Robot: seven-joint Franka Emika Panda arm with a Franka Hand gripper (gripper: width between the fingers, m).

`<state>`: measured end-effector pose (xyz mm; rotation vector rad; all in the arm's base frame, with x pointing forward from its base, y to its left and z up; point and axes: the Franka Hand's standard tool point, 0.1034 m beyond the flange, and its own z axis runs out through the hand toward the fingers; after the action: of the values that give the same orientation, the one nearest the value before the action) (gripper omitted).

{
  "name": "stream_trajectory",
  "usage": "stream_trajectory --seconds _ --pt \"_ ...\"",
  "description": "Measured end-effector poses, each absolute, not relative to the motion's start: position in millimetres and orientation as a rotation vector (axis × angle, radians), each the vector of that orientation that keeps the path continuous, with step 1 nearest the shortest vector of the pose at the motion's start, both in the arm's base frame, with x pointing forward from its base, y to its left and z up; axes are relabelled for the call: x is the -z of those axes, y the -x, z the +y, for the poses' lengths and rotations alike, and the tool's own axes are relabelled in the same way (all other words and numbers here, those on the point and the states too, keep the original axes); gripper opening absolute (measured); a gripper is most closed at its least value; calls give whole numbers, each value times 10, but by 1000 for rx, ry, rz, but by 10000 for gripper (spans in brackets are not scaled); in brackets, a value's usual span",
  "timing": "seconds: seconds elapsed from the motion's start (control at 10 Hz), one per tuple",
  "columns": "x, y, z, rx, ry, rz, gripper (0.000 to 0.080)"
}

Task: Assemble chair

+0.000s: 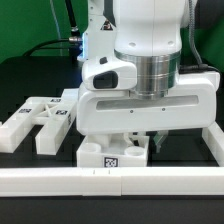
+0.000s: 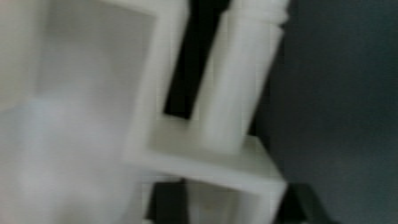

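Observation:
A chunky white chair part (image 1: 104, 155) with a black-and-white tag on its front face lies on the black table just behind the front rail. My gripper (image 1: 135, 142) has come down onto its top, and one finger is just right of the part, the other inside its right edge. The wrist view is blurred. It shows the same white part (image 2: 192, 130) with a long dark slot, and one white bar of it fills the gap between the two dark fingertips (image 2: 173, 200). The gripper (image 2: 231, 200) is closing on that bar.
One more loose white chair piece (image 1: 22, 130) (image 1: 57, 122) with tags lies at the exterior view's left. A long white border rail (image 1: 110, 183) runs along the front and another (image 1: 212, 140) along the exterior view's right. The arm's white body fills the upper middle.

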<state>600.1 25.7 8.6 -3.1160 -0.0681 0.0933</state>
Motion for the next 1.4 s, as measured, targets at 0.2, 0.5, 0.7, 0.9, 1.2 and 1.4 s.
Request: stream_trajectory --seconds 0.2,0.5,0.7,0.9,1.2,1.4 --pt "-85 -6000 257 -94 3116 -68 48" --pt "-85 -6000 257 -94 3116 -68 32" --pt "-85 -6000 257 -94 3116 -68 32" --pt "-84 -5999 270 -94 3116 -65 32" --pt "-83 -6047 501 -85 3112 -29 33" --pt "-86 -6105 669 -73 3113 -20 33"
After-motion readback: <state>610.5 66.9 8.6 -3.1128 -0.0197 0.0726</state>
